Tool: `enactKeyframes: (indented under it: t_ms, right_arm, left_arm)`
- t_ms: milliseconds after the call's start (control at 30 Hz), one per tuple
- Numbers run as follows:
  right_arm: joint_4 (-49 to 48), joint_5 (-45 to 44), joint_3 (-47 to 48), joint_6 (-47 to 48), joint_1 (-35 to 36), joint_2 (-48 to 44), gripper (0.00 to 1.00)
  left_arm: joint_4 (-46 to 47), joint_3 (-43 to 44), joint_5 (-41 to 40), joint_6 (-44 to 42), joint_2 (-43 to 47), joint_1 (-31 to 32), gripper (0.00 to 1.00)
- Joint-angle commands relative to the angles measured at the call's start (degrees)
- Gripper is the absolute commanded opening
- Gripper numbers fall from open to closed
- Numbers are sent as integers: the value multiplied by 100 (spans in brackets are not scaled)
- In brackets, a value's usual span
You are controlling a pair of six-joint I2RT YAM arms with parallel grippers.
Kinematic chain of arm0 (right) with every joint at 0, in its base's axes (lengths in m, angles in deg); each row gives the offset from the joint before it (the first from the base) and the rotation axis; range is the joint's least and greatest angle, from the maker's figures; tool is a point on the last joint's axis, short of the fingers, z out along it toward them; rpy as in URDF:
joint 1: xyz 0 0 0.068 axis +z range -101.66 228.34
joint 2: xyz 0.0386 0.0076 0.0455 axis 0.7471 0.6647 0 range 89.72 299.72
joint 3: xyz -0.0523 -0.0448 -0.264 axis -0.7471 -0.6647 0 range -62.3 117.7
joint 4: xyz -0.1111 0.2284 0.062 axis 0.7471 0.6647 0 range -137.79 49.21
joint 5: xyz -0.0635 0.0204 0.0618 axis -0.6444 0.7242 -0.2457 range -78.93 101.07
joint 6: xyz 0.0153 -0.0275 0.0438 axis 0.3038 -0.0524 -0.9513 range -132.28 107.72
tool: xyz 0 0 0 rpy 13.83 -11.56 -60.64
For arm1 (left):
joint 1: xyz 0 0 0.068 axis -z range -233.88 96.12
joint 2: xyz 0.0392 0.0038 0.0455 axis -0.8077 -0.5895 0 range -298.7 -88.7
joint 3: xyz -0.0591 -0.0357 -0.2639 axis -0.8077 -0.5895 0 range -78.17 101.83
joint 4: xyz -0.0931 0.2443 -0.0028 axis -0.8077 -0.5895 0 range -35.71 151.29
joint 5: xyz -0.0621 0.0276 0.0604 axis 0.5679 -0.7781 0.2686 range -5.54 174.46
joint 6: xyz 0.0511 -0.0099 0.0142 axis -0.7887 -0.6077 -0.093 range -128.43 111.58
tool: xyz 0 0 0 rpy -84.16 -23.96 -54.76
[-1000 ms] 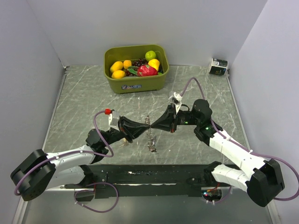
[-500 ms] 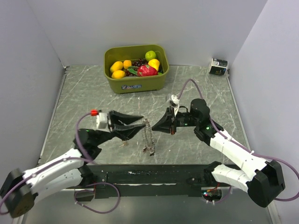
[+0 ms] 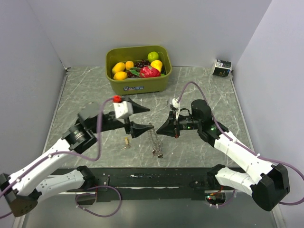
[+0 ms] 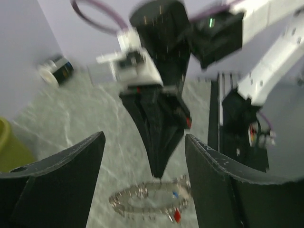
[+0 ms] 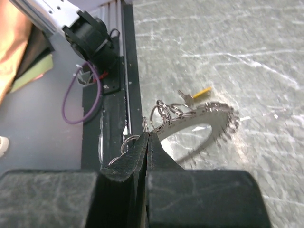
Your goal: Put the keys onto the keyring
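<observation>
Keyring (image 3: 153, 138) hangs pinched in the closed right gripper (image 3: 159, 131), slanting down toward the table (image 3: 213, 95), while the left gripper (image 3: 142, 118) stands spread wide and empty just left of it, nearer the loose yellow key (image 3: 126, 141) lying below

Top view overhead; both wrist views close, low, sharing keyring (image 5: 216, 110).

Grey veined surface, olive bin, black-and-white arms

The surface (image 3: 85, 95) is patterned in grey marble with white veins. The bin (image 3: 137, 86) is coloured olive green, and yellow, orange, green and red fruit (image 3: 149, 72) is seen inside it. In front of the bin, a silver keyring (image 3: 154, 140), a yellow-headed key (image 5: 203, 91), black fingers (image 3: 141, 129), white arms (image 3: 237, 152) and purple cables (image 3: 190, 88) are shown.
</observation>
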Motion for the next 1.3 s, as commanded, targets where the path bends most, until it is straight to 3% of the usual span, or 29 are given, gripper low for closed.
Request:
enactKeyframes:
  t_ms: [0,267,567,833,1100,1267]
  right_arm:
    - [149,-93,365,319,66,-148,0]
    - [194,-138,304,407,172,-148,0]
    - [45,56,181,372,216,-280,0]
    - [-8,109,136,346,260,-359,0]
    - [27,47,154,381,260,-368,0]
    - [9,47,128,363,251,-394,0]
  left_arm:
    - [-1463,252,624,-700,-331,17,72]
    - [-1806,568,1240,-973,-884,17,58]
    - [-1666,533,1416,-982,-1341,17,54]
    - [-1771,586,1127,-964,-1597,17,51]
    - [-1938,639,1144,-938,-1588,8,36]
    - [-2078,639,1013,-885,-1623,8,38]
